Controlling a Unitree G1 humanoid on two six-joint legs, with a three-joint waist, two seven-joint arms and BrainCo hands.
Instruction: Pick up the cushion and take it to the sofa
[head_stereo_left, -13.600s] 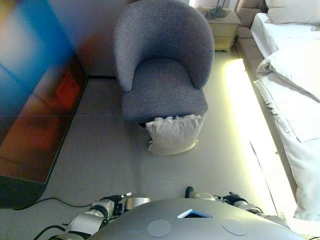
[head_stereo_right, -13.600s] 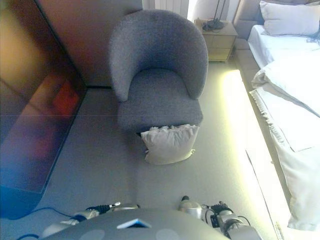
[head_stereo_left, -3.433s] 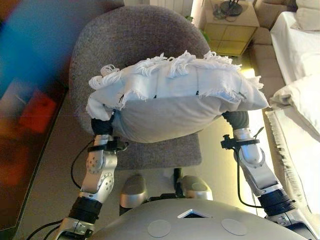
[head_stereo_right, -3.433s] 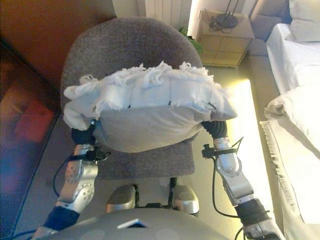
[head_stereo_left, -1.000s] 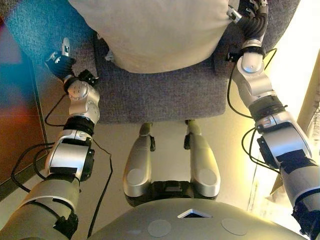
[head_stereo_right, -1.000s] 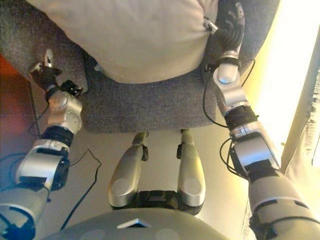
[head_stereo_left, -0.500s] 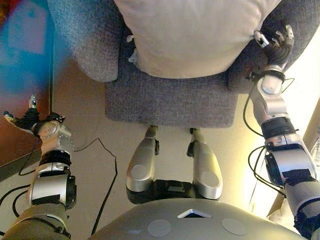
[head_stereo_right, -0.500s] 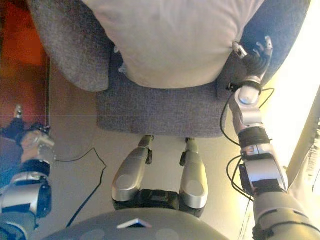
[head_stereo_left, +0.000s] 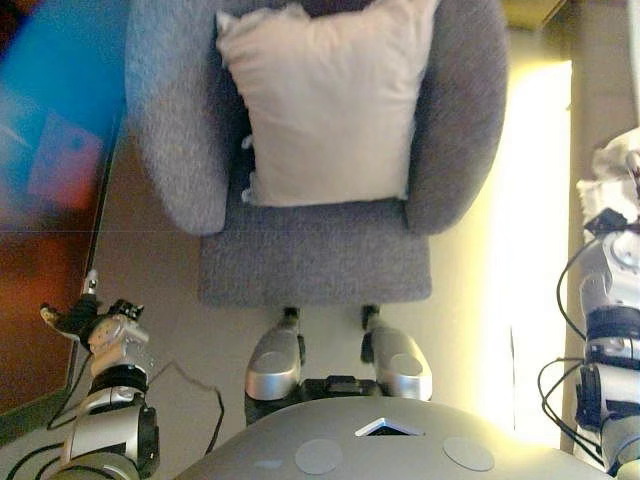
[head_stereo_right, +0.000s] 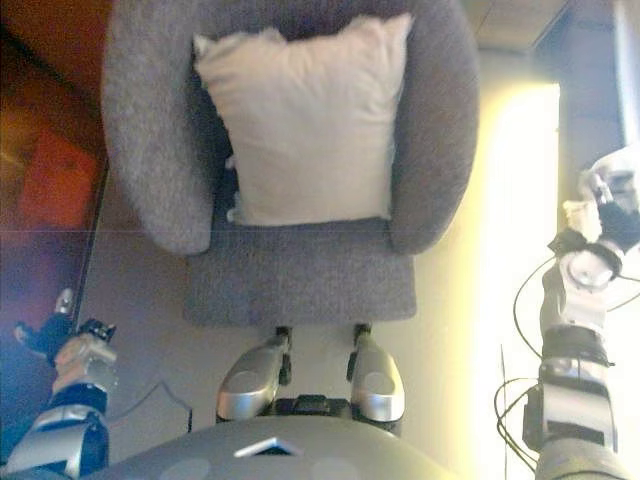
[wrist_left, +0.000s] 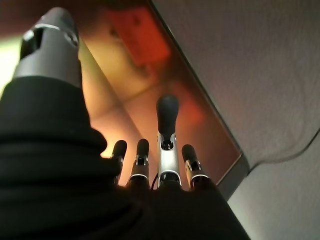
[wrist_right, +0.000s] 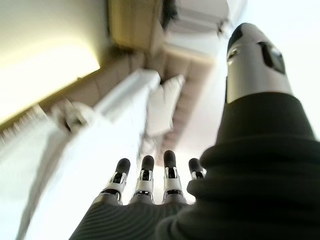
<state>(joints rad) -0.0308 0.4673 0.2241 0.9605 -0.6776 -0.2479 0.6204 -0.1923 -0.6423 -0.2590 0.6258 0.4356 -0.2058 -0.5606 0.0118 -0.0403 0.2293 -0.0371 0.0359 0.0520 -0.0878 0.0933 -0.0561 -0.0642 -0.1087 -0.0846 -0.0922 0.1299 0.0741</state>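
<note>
The cream cushion (head_stereo_left: 320, 100) stands on the seat of the grey armchair (head_stereo_left: 310, 265), leaning against its backrest, and nothing holds it. My left hand (head_stereo_left: 78, 318) hangs low at the left, well clear of the chair, beside the dark panel. Its fingers (wrist_left: 167, 145) are straight with nothing in them. My right hand (head_stereo_right: 610, 222) is far out at the right by the white bedding, with straight fingers (wrist_right: 145, 180) and nothing held.
A dark reflective panel (head_stereo_left: 50, 200) with a reddish glow runs along the left. A bed with white bedding (head_stereo_left: 615, 165) lies at the right edge. A brightly lit strip of floor (head_stereo_left: 530, 250) separates the chair from the bed.
Both hands have swung outward and away from the chair, the left toward the panel, the right toward the bed. The view has pulled back; the cushion stays on the chair.
</note>
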